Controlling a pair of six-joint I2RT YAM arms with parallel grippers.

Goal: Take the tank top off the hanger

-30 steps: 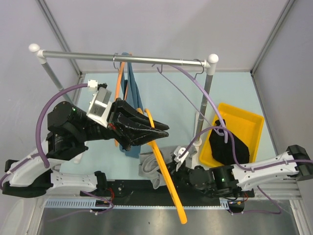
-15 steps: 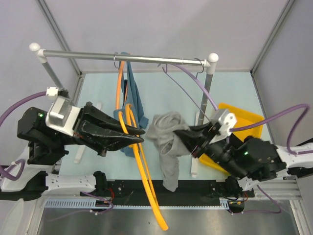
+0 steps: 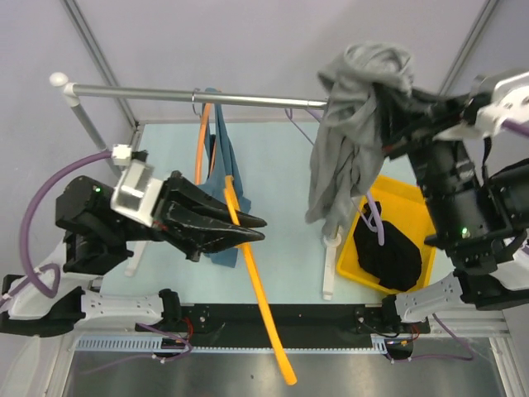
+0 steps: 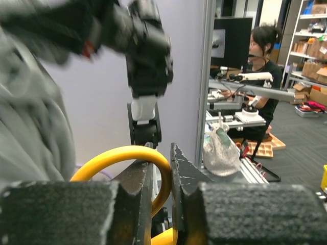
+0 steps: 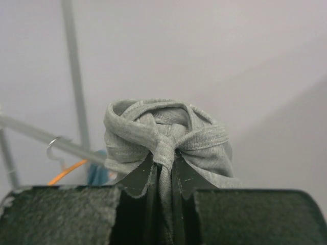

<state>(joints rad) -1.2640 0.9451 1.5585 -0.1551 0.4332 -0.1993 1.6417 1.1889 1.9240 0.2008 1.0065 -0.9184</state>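
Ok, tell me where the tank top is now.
Top view, upper right: the grey tank top hangs from the right end effector, crossing the rail's right end, left of the yellow bin.

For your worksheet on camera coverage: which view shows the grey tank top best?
The top external view: the grey tank top hangs full length from the right gripper. The right wrist view shows only a bunched knot pinched in the jaws; the left wrist view, just a blurred grey patch.

The tank top [image 3: 351,124] is seen in plain grey, the hanger [image 3: 259,298] in bright orange; a second garment [image 3: 227,161] is coloured blue, the bin [image 3: 415,200] yellow, its cloth [image 3: 388,252] black.
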